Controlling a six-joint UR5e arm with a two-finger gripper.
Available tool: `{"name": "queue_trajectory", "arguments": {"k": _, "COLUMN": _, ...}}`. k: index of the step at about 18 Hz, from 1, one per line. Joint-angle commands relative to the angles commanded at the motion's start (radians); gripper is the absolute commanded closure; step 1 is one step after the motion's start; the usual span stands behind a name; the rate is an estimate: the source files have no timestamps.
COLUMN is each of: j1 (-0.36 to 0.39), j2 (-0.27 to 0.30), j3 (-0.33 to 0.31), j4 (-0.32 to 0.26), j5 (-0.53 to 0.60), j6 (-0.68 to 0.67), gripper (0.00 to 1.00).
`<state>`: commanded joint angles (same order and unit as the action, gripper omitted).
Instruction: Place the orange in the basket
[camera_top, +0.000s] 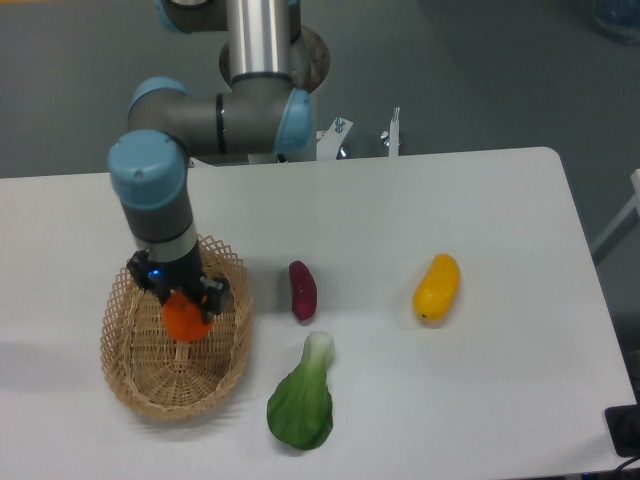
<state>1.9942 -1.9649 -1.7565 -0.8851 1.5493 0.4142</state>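
A white table (480, 200) against a grey floor is carrying the arm's work: the orange is hanging over the basket.

The gripper (183, 305) is clamping the orange (184, 319) between its fingers, and the fruit is sitting above the middle of the basket (135, 380), at the table's left side; whether it is touching the weave cannot be told. To the right of the basket a purple sweet potato (302, 289) is lying, with a green bok choy (302, 400) nearer the camera. A yellow mango-like fruit (437, 287) is lying well apart, farther right.
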Motion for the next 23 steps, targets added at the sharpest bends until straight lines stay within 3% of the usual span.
{"name": "queue_trajectory", "arguments": {"k": 12, "j1": -0.003, "j2": -0.032, "j3": 0.003, "j4": 0.003, "j5": 0.006, "j6": 0.003, "gripper": 0.35}}
{"name": "queue_trajectory", "arguments": {"k": 15, "j1": -0.002, "j2": -0.035, "j3": 0.009, "j4": 0.012, "j5": 0.011, "j6": -0.003, "gripper": 0.10}}
{"name": "queue_trajectory", "arguments": {"k": 17, "j1": -0.002, "j2": -0.029, "j3": 0.011, "j4": 0.038, "j5": 0.012, "j6": -0.006, "gripper": 0.00}}
{"name": "queue_trajectory", "arguments": {"k": 23, "j1": 0.000, "j2": -0.012, "j3": 0.038, "j4": 0.040, "j5": 0.011, "j6": 0.006, "gripper": 0.00}}
